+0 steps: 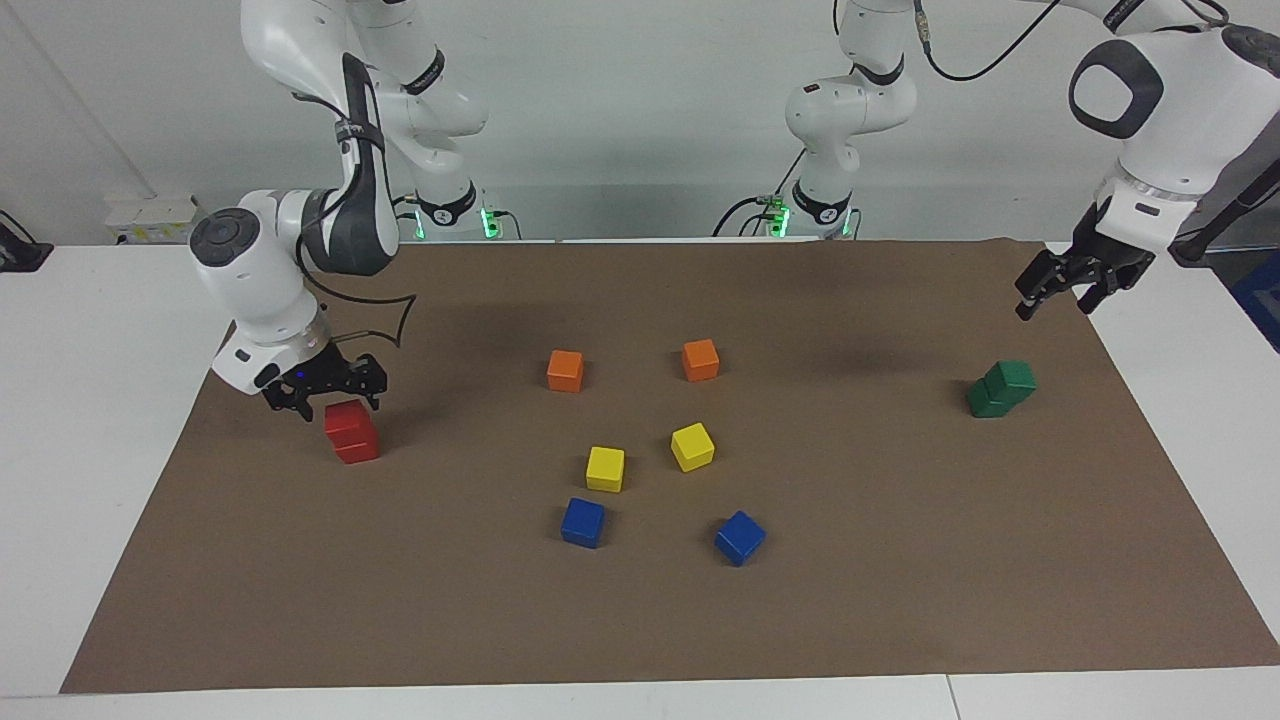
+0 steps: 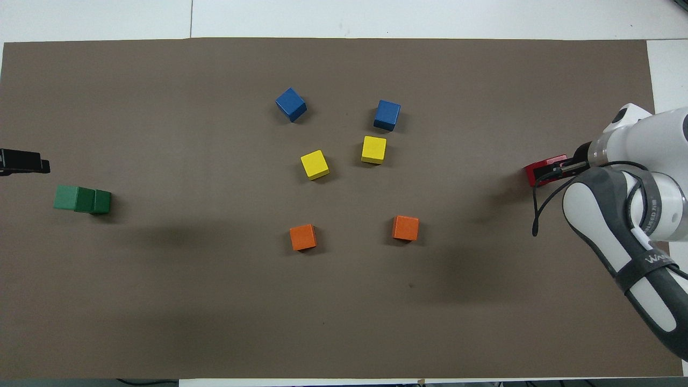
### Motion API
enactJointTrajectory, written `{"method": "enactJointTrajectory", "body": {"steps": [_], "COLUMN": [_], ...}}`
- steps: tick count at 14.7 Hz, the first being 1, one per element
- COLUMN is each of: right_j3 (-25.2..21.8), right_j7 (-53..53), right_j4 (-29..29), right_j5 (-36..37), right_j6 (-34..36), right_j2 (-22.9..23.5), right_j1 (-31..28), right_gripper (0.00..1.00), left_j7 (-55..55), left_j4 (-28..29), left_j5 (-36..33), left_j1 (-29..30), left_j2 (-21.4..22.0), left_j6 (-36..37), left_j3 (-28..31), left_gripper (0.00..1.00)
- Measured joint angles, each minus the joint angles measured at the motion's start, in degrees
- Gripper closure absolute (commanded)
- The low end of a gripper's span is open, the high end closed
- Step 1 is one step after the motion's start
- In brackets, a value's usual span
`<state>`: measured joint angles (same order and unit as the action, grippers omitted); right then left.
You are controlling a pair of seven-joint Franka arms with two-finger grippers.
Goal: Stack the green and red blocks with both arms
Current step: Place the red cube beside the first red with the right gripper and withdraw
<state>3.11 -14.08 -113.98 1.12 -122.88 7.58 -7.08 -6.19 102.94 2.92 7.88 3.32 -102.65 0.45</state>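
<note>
Two dark green blocks stand stacked near the left arm's end of the mat, the upper one set off to one side of the lower; the stack also shows in the overhead view. My left gripper is open and empty, raised well above the stack; in the overhead view only its tip shows. Two bright red blocks stand stacked near the right arm's end and show partly in the overhead view. My right gripper is open, just above and beside the top red block.
On the brown mat two orange cubes, two yellow cubes and two blue cubes lie in the middle. The right arm's forearm hangs over the mat's end.
</note>
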Motion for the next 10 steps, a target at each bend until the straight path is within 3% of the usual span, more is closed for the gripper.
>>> {"method": "enactJointTrajectory", "body": {"steps": [5, 10], "right_j3": [1.8, 1.9], "right_j7": [0.6, 2.2], "right_j4": [6.0, 10.2], "right_j5": [-0.1, -0.1], "right_j6": [13.4, 27.5], "right_j2": [-7.1, -14.8], "right_j1": [0.0, 0.0], "right_gripper": [0.0, 0.0], "left_j7": [1.2, 5.4], "left_j4": [-2.5, -3.3], "left_j5": [0.0, -1.3], "left_j1": [-1.2, -6.7], "left_j2": [0.1, 0.1], "left_j6": [8.4, 9.4], "left_j3": [-0.4, -0.3], "left_gripper": [0.0, 0.0]}}
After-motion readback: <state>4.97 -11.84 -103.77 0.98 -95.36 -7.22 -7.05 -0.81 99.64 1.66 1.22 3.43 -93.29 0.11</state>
